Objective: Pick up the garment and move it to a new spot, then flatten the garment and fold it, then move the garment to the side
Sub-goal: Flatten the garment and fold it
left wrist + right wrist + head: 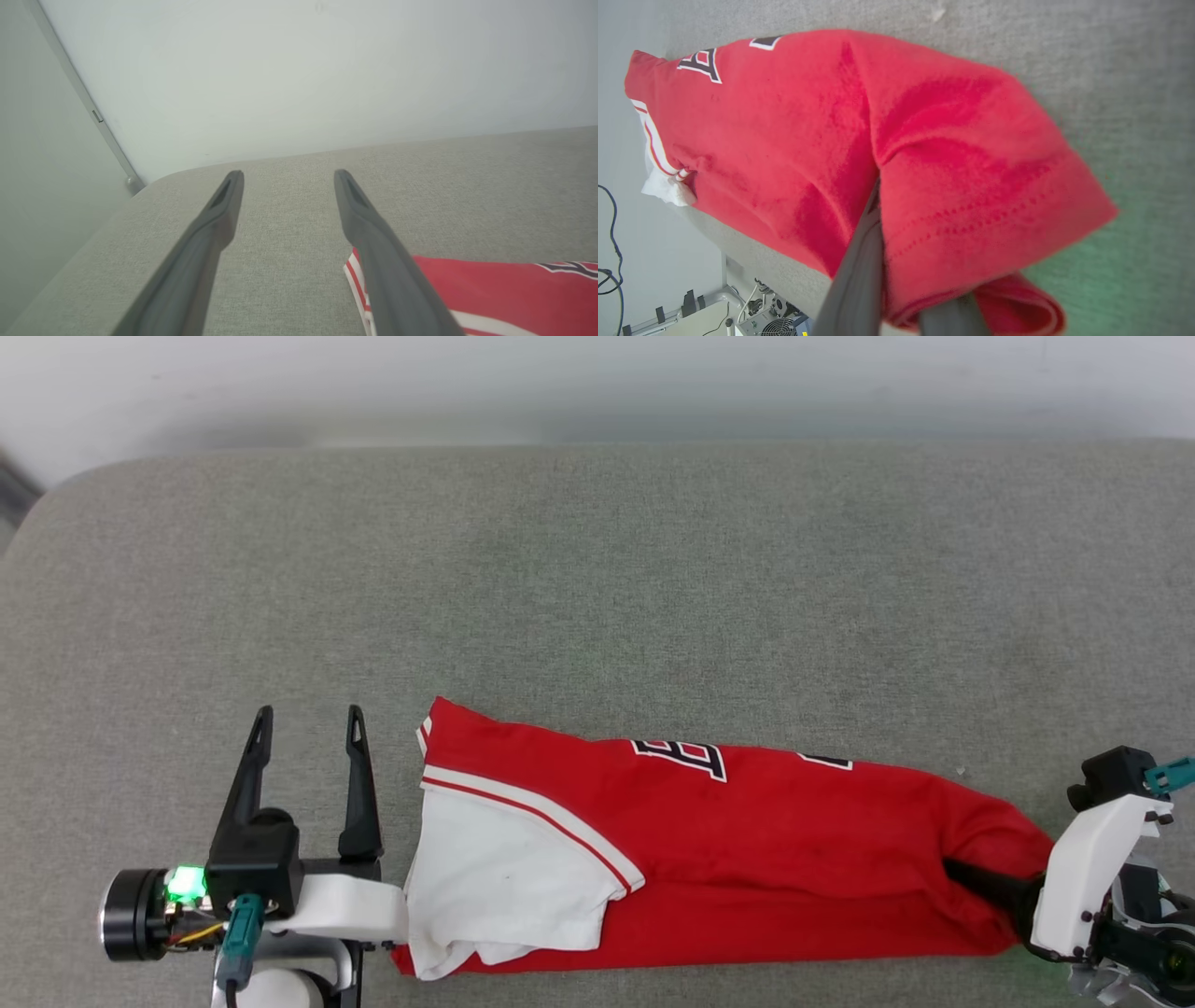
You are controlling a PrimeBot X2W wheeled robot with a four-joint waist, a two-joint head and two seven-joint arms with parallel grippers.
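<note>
Well into the folding, by the look of it: already laid out and doubled lengthwise into a long narrow band, the garment point(747, 859) along the near edge of the grey padded surface point(597, 569), white sleeve at the left end, hem at the right. Gripped at the hem end by the right gripper point(994, 889), fingers pinched narrow on red cloth. Just beside the sleeve end, the left gripper point(309, 714), fingers spread wide over bare fabric, holding nothing. Probably left: folding end to end, then shifting aside.
</note>
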